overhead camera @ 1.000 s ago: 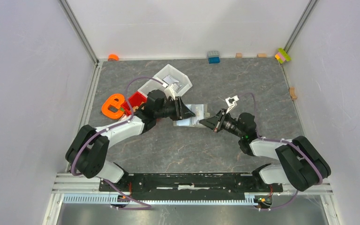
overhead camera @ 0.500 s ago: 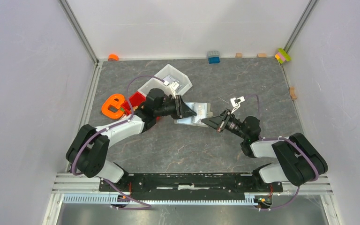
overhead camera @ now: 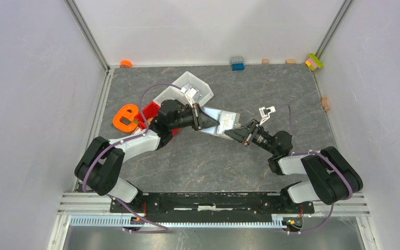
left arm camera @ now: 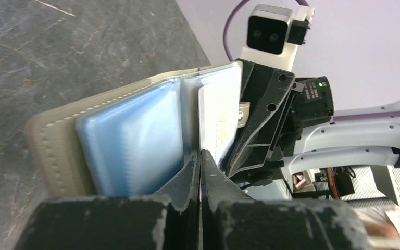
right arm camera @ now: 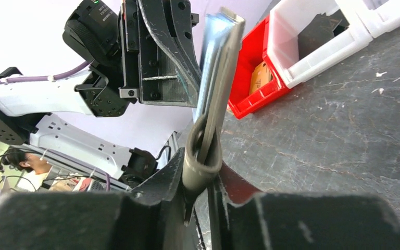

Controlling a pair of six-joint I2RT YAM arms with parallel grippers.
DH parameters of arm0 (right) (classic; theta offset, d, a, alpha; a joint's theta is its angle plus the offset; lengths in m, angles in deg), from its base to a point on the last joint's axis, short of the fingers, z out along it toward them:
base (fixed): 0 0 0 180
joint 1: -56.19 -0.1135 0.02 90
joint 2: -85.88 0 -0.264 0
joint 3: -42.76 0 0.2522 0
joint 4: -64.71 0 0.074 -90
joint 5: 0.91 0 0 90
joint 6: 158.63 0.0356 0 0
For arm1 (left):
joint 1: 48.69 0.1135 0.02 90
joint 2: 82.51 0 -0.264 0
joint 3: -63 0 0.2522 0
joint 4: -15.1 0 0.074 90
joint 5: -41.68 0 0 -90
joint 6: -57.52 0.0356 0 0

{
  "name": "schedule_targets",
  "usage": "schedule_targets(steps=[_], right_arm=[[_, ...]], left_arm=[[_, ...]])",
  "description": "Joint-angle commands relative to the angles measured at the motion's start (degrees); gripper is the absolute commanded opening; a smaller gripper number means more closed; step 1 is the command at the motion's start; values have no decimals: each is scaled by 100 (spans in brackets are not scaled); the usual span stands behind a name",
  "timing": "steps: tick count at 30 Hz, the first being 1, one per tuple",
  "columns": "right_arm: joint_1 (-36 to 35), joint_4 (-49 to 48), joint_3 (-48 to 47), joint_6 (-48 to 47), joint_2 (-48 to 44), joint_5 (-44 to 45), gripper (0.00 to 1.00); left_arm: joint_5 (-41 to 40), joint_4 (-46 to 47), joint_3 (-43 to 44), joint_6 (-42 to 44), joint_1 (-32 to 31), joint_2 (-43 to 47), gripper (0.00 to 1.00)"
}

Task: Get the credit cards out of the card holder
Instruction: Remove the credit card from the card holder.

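Plainly, two credit cards (left arm camera: 135,140) show in the left wrist view, one pale blue and one whitish, side by side against the inner face of the single card holder (left arm camera: 52,135). Any further cards tucked behind them are hidden. The card holder is off the table (overhead camera: 198,161), held up between the two arms over its middle, with its fold toward the right arm.

The left gripper (left arm camera: 200,161) has its jaws pressed together on the holder's inner edge, just where the two cards meet. Whether a card itself or only a pocket's lip lies between them cannot be told. The right gripper (right arm camera: 204,169) has the fold sitting between jaws that stand slightly apart, and whether they squeeze it cannot be told.

The step in hand looks like drawing a card out. To do it well, the right gripper should probably clamp the fold firmly first, so the holder cannot follow the pull. The left should then pull straight along the pocket's mouth without twisting, since a thin card would likely bend or jam. If the holder comes along, the pinch is likely on the pocket and needs resetting.

Further out, by the left arm, stand one red bin (right arm camera: 242,101) and two white bins (right arm camera: 317,57), with one orange object (overhead camera: 125,117) beside the red one. One blue block (overhead camera: 237,63) sits at the table's far edge.
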Motion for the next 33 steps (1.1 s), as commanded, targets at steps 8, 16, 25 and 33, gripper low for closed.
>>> schedule_targets(steps=[8, 16, 25, 33], right_arm=[[138, -588, 181, 51, -138, -105, 27], [235, -627, 279, 81, -190, -44, 24], [253, -739, 288, 148, -150, -70, 1], [255, -1060, 311, 347, -49, -135, 0]], left_arm=[[290, 256, 27, -286, -10, 8, 2], [125, 123, -62, -311, 132, 92, 2], [291, 221, -21, -371, 133, 5, 10], [475, 312, 66, -437, 63, -155, 38]])
